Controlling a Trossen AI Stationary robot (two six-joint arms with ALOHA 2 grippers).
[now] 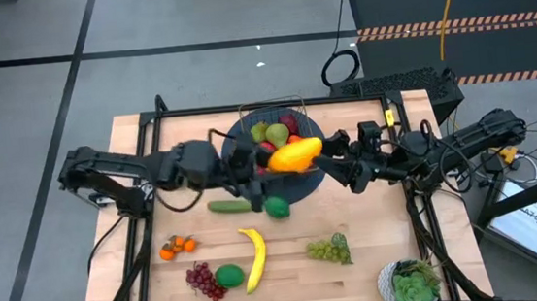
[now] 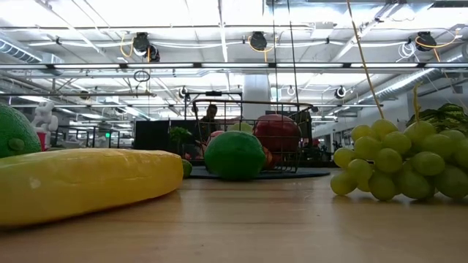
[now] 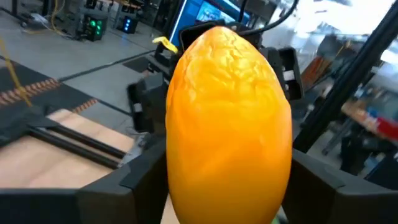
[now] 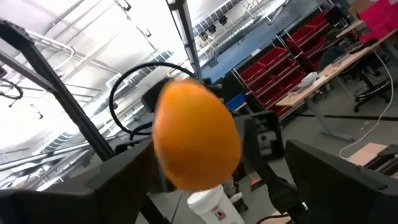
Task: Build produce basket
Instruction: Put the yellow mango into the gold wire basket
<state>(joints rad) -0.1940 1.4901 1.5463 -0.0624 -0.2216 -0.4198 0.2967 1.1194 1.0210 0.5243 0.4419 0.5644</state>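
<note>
- A smooth orange-yellow mango (image 1: 293, 155) hung high above the small dark wire basket (image 1: 297, 121), which held red and green fruit on a round dark-blue mat (image 1: 238, 137).
- The left gripper (image 1: 260, 161) clamped the mango between its fingers (image 3: 134, 180).
- The right gripper (image 1: 332, 157) met the mango's other end, fingers spread around it without a clear grip.
- A yellow banana (image 1: 253, 257), green grapes (image 1: 328, 251) and a lime (image 1: 276, 206) lay on the wooden table (image 1: 358, 279).
</note>
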